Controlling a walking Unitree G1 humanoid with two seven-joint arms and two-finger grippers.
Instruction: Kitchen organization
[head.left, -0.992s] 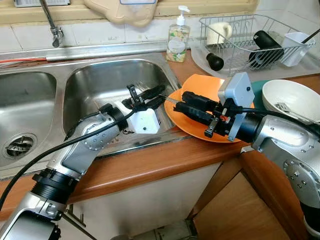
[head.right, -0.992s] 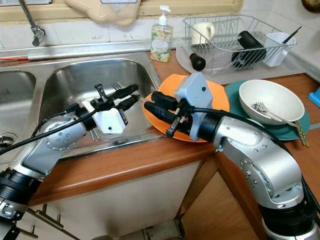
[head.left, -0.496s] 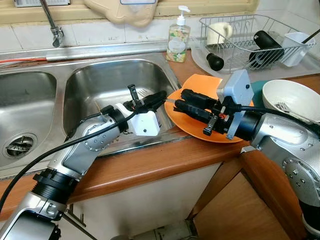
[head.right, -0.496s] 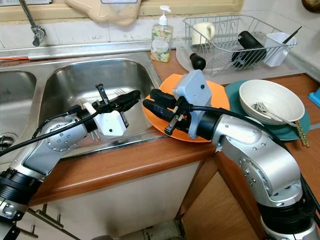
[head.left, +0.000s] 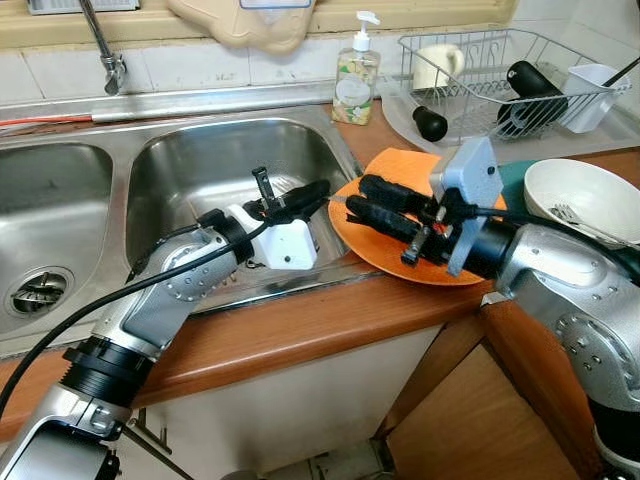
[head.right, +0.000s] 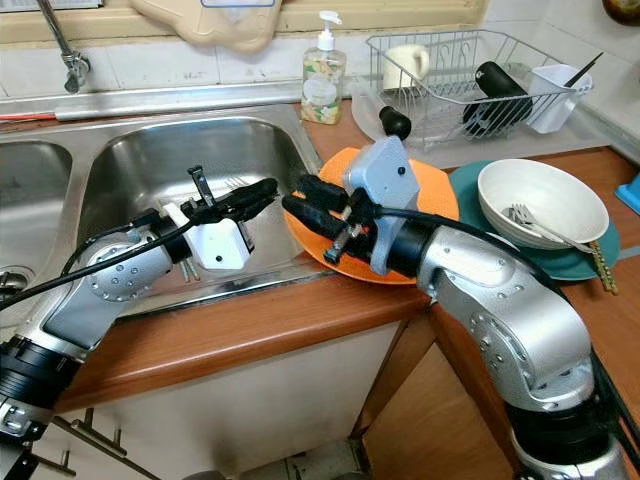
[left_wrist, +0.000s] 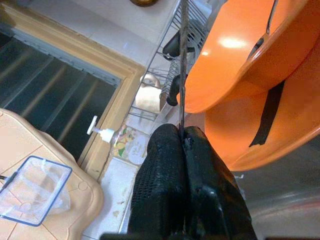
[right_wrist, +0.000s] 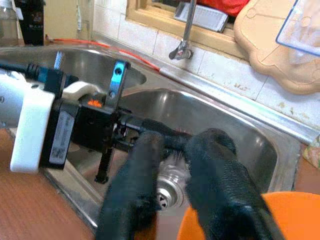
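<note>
My left gripper (head.left: 322, 190) reaches over the right sink basin (head.left: 200, 150), shut on a thin metal utensil (left_wrist: 183, 75) whose free end (head.left: 338, 199) points at the orange plate (head.left: 400, 255). The plate lies on the wooden counter beside the sink. My right gripper (head.left: 357, 196) hovers over the plate's left rim, open, its two black fingertips (right_wrist: 150, 142) facing the left gripper tip and standing either side of the utensil's end. I cannot tell whether they touch it.
A dish rack (head.left: 500, 60) with a mug and black items stands at the back right. A soap bottle (head.left: 356, 75) sits behind the plate. A white bowl (head.left: 585, 195) holding a fork rests on a teal plate (head.left: 515, 175). The tap (head.left: 105, 50) is at the back left.
The left gripper's fingers, apart a second ago, have shut on the utensil. The right gripper has edged a little left and up towards the left gripper.
</note>
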